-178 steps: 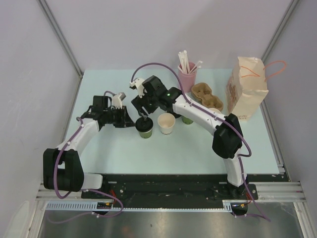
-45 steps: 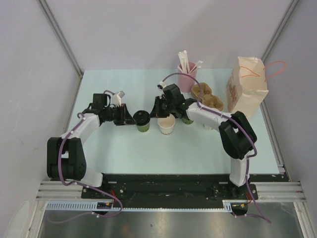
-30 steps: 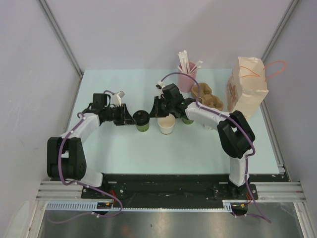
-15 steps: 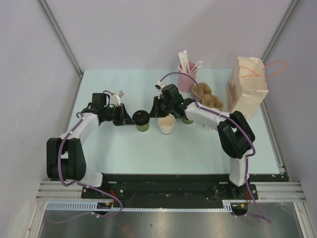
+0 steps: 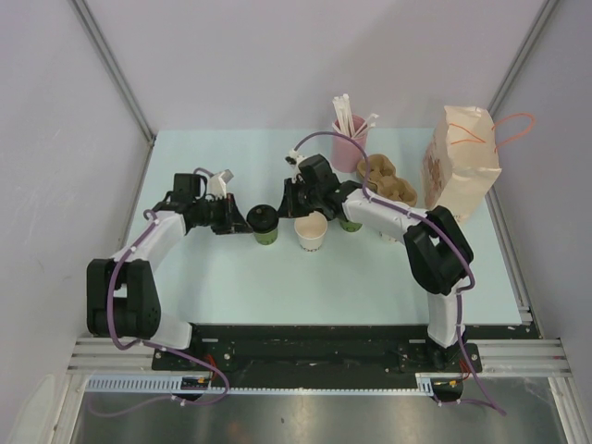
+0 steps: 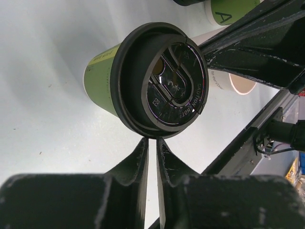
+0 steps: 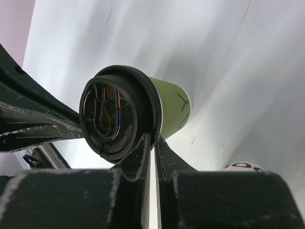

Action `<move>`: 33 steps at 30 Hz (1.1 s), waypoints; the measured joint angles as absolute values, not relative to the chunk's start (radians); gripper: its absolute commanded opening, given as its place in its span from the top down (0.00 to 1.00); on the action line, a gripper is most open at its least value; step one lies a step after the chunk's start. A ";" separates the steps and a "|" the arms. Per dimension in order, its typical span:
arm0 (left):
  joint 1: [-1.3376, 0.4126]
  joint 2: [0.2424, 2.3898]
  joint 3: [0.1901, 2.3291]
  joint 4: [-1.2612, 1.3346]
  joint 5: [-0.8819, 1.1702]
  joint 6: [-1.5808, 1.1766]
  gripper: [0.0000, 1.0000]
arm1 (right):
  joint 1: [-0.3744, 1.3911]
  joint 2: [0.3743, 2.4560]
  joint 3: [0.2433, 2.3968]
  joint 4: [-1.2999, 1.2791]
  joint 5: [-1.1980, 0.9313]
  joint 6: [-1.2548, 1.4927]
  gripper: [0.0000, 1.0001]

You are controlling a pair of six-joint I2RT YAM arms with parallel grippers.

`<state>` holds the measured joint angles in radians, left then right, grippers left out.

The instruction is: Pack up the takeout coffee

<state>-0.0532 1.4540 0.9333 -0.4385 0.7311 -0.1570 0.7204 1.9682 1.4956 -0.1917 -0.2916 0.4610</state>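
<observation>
The tabletop [image 5: 231,287] is pale blue-green, and both arms are stretched in toward the middle, the left arm [image 5: 157,242] from the left and the right arm [image 5: 388,215] from the right. A paper bag [image 5: 461,166] stands upright at the far right. Just left of it is a brown cardboard carrier [image 5: 388,182], and behind that a pink cup [image 5: 350,143] full of straws [image 5: 347,113].

The coffee is mid-tabletop. The green cup [image 5: 266,233] stands upright with its black lid [image 5: 264,217] on. Just beside it on its right is the white cup [image 5: 312,233], also upright, with its mouth open to the camera. A second green cup [image 5: 350,223] peeks out from behind the right arm, just right of the white one.

The left tool [image 6: 151,141] has its fingers pressed almost together, with only a thin slit of tabletop showing between them. Its tips sit right at the lid's rim on the left side. The right tool [image 7: 152,137] is much the same: fingers squeezed together with a hairline gap, tips up against the rim on the opposite side, where the lid meets the green wall. Neither tool looks to be pinching anything. I can't tell whether the tips actually touch the rim or sit just shy of it.
</observation>
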 measured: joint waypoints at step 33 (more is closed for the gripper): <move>-0.014 1.451 1.083 -0.434 0.653 -0.138 0.76 | 0.749 2.039 1.704 -0.444 -0.215 0.381 0.63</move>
<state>-0.0139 1.4506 1.0828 -0.4343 0.6533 -0.1383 0.7486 2.0388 1.7039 -0.4442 -0.2146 0.3813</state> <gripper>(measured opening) 0.247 0.339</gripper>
